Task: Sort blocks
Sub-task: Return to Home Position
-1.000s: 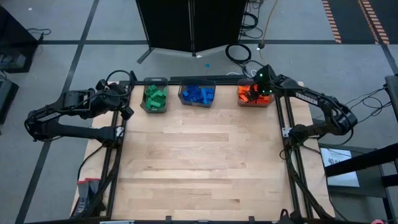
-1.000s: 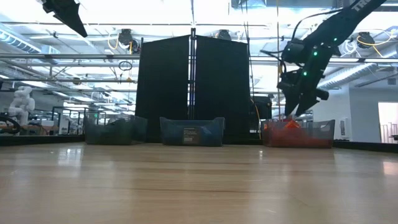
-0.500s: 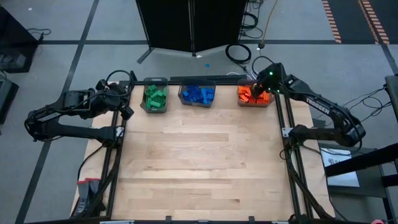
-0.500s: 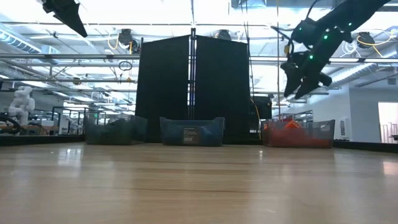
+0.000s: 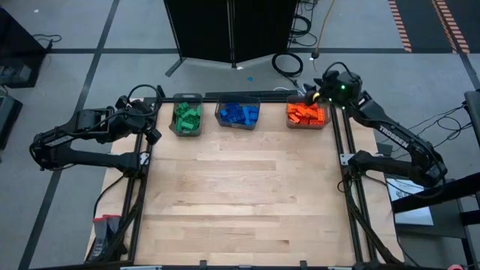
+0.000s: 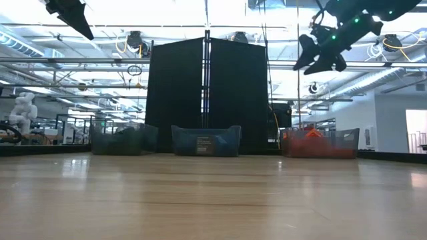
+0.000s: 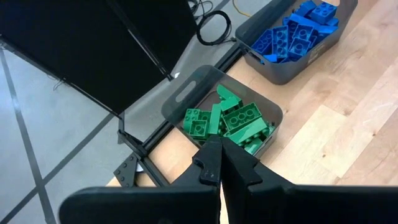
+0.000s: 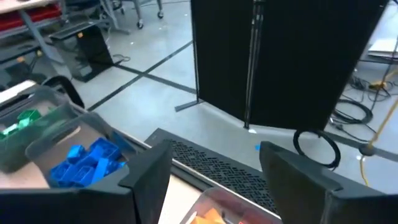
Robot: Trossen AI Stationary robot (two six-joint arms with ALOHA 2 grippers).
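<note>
Three grey bins stand along the table's far edge. The left bin holds green blocks (image 5: 186, 116), the middle one blue blocks (image 5: 238, 113), the right one orange-red blocks (image 5: 307, 114). My right gripper (image 5: 310, 96) is open and empty, raised high over the far rim of the orange bin (image 6: 319, 143); the low view shows it well above the bin (image 6: 317, 57). My left gripper (image 7: 221, 157) is shut and empty, held above the table's far left corner beside the green blocks (image 7: 227, 120). In the right wrist view the blue blocks (image 8: 87, 162) show past the open fingers.
A black panel (image 5: 232, 26) stands behind the bins, with cables (image 5: 287, 63) on the floor beyond the table. Bare wooden table top (image 5: 240, 195) stretches from the bins to the near edge. Metal frame rails run down both sides of the table.
My right gripper has risen out of the orange bin, drawn back toward the table's far right corner and tipped from pointing down toward level. The left arm has kept still.
</note>
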